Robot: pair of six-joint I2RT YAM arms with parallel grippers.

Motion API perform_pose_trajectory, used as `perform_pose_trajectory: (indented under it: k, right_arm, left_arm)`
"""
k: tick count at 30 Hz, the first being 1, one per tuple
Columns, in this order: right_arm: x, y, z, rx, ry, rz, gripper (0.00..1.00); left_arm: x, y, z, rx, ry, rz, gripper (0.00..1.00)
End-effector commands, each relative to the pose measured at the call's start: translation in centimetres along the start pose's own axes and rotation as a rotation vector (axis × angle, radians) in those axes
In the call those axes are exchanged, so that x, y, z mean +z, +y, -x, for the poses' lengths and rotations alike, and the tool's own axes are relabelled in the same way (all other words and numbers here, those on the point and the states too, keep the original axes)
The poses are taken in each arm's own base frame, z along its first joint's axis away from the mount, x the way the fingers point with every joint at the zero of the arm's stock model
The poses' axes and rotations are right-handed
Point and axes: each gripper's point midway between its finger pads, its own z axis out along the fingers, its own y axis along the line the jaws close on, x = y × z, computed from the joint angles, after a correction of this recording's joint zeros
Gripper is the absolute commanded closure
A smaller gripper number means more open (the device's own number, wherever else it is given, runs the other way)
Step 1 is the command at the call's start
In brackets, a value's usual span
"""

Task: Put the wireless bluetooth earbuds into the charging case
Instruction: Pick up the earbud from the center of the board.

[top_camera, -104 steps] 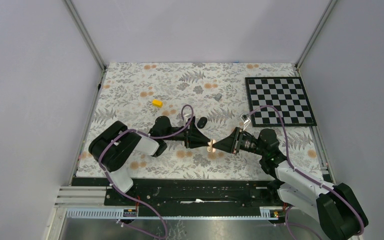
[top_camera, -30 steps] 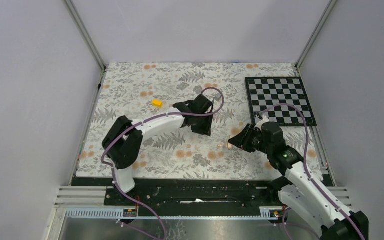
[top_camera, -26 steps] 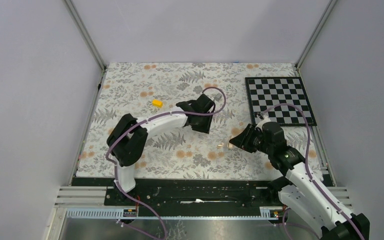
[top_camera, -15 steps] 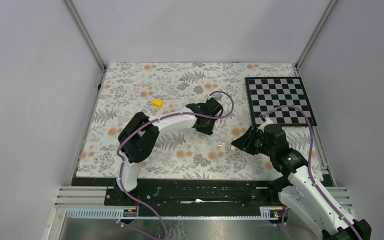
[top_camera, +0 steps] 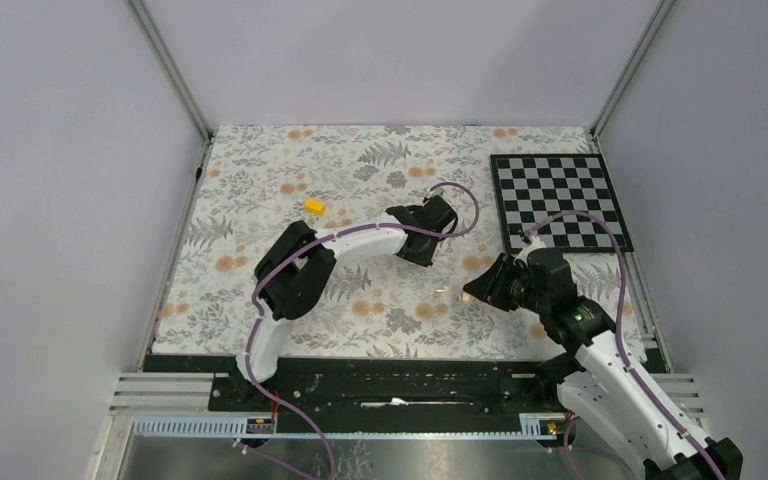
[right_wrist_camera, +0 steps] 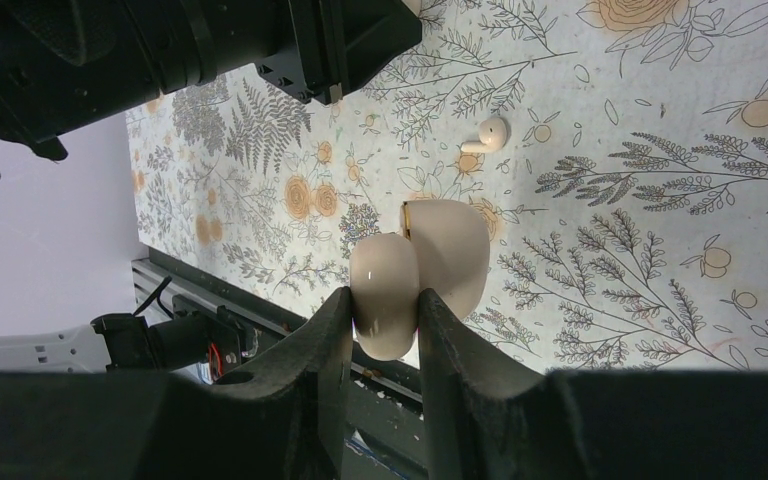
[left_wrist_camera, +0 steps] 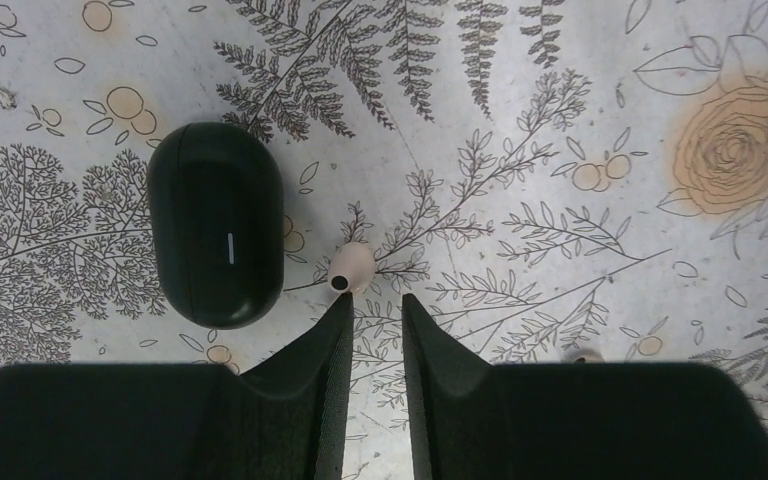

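Left pincer (left_wrist_camera: pixel 376 303) narrowly open, empty, tips just short of beige earbud (left_wrist_camera: pixel 351 268); closing now could flick it away. Right pincer (right_wrist_camera: pixel 385 300) clamps open charging case (right_wrist_camera: pixel 452 250).

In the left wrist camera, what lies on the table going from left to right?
black pod → earbud → orange rose print

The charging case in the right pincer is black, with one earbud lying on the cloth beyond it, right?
Not black: the right wrist view shows the right pincer gripping a cream charging case, one earbud lying on the cloth beyond it.
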Motion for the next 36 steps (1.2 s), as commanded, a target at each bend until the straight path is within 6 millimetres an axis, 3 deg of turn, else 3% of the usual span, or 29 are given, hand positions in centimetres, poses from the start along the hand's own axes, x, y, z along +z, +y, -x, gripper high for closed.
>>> perform_pose_trajectory:
  k: [1,11,21,36]
  right_arm:
    - [-0.4,1.2,1.2,-0.02,-0.034,0.029,1.0]
    - [-0.1,1.1,1.1,-0.02,-0.021,0.025,1.0]
    - [0.3,1.1,0.9,-0.011,-0.01,0.031,1.0]
    - [0.5,1.4,0.7,0.007,-0.001,0.049,1.0]
  left_arm:
    - [-0.3,0.0,1.7,0.02,-0.042,0.025,0.75]
    - [0.4,0.2,1.6,0.051,-0.033,0.035,0.79]
    - [-1.8,1.1,3.3,0.101,-0.104,0.059,0.69]
    - [-0.4,0.3,3.9,0.137,-0.102,0.046,0.68]
